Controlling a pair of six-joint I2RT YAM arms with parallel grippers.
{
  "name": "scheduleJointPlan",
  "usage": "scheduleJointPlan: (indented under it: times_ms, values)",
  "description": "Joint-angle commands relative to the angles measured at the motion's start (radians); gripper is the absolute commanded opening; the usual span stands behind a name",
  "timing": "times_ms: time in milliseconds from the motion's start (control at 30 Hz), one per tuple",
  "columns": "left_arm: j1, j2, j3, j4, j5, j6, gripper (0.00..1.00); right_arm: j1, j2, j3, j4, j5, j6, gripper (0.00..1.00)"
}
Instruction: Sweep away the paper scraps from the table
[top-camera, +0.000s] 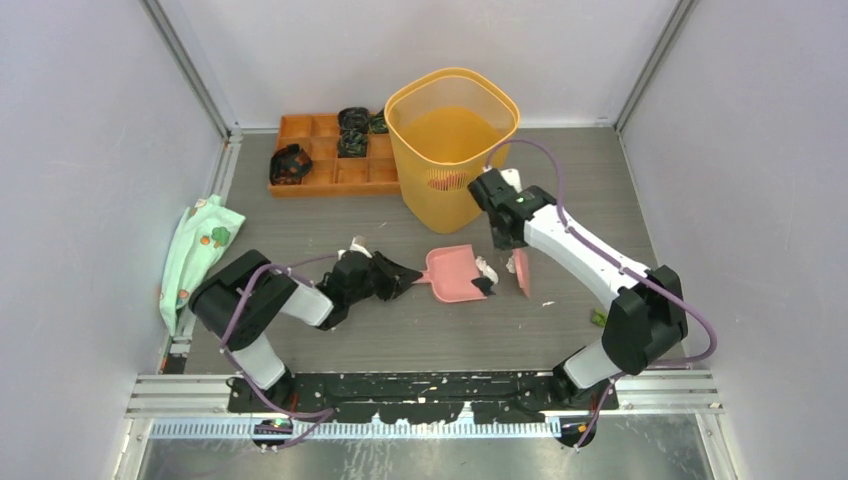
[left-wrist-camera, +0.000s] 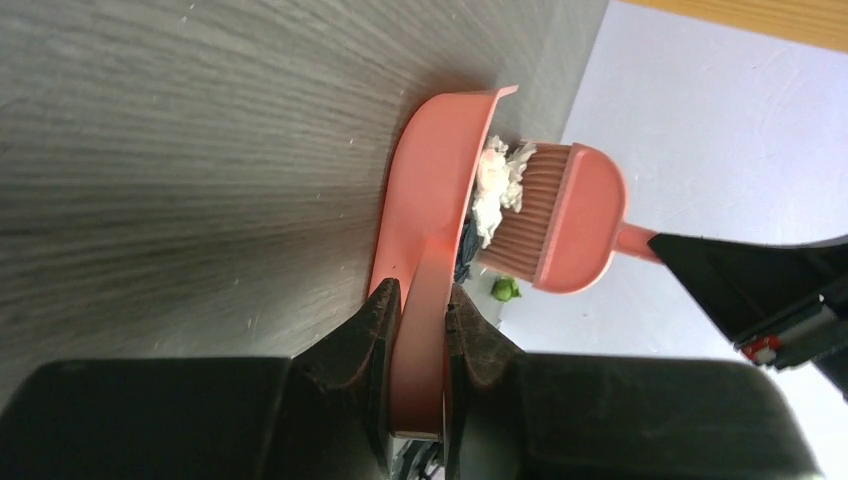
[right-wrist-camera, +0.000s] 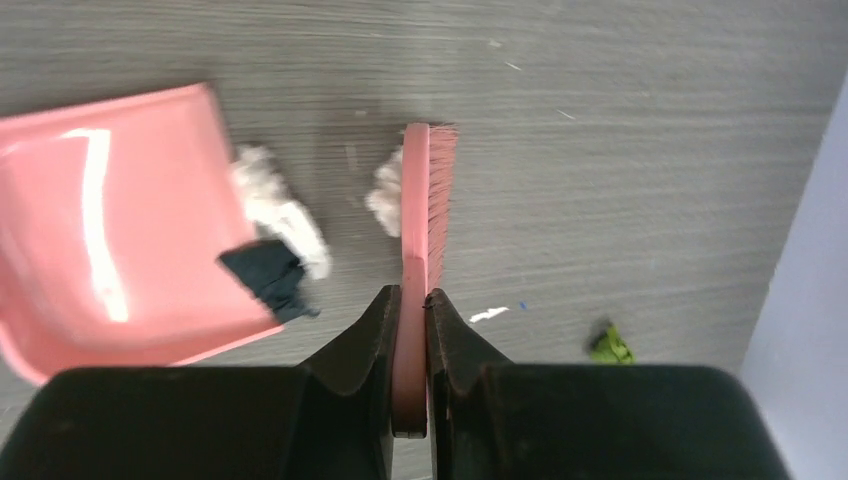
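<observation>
My left pincer (left-wrist-camera: 418, 300) was clamped narrow on the flat handle of the pink dustpan (top-camera: 452, 272), whose lip lay on the table (top-camera: 400, 335). My right pincer (right-wrist-camera: 412, 300) was pinched on the thin handle of the pink brush (right-wrist-camera: 430, 190), which stood bristles down just beside that lip. The paper scraps (right-wrist-camera: 285, 215) were gathered there: a white clump and a black bit at the pan's edge, and a white tuft touching the brush. A green scrap (right-wrist-camera: 610, 343) lay well apart, near the right wall, with a few white flecks between. I judged these bits very light, soft and crumpled, apt to roll or jump under a hard stroke and too small for my fingers to pick up. I meant to take them from behind with the bristles, low and gentle. The smooth plastic pan seemed likely to skid, so I meant to press its lip flat.
</observation>
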Motion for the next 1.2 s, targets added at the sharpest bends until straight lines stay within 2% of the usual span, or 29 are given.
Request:
scheduleJointPlan:
  times_ms: [0,267,367,467,567,700,767,967,1067,1167]
  values:
    - [0.004,0.128,-0.027,-0.062,-0.134,-0.003,0.01,0.128,0.005,-0.015,0.123,-0.030,0.000,0.01]
    - [0.003,0.177,-0.010,-0.042,-0.066,0.012,0.01,0.316,0.057,0.051,0.122,-0.004,0.060,0.01]
    - [0.002,0.181,-0.005,-0.014,-0.014,0.023,0.00,0.356,0.054,0.097,0.071,0.073,0.075,0.01]
    - [0.001,0.206,0.009,0.047,0.063,0.028,0.01,0.359,-0.009,0.096,0.077,0.076,0.080,0.01]
    - [-0.010,0.270,0.001,0.224,0.105,-0.018,0.00,0.357,-0.066,0.104,0.070,0.092,0.093,0.01]
    - [-0.022,0.442,-0.004,0.573,0.148,-0.135,0.01,0.359,-0.110,0.155,-0.065,0.243,0.140,0.01]
    - [-0.028,0.491,0.018,0.643,0.179,-0.172,0.01,0.359,-0.128,0.183,-0.134,0.293,0.155,0.01]
    - [-0.062,0.436,0.060,0.644,0.170,-0.145,0.01,0.357,-0.205,0.208,-0.298,0.391,0.254,0.01]
    - [-0.069,0.363,0.070,0.645,0.160,-0.169,0.00,0.335,-0.246,0.212,-0.393,0.452,0.314,0.01]
    - [-0.071,0.294,0.091,0.645,0.150,-0.229,0.01,0.272,-0.303,0.193,-0.413,0.456,0.316,0.00]
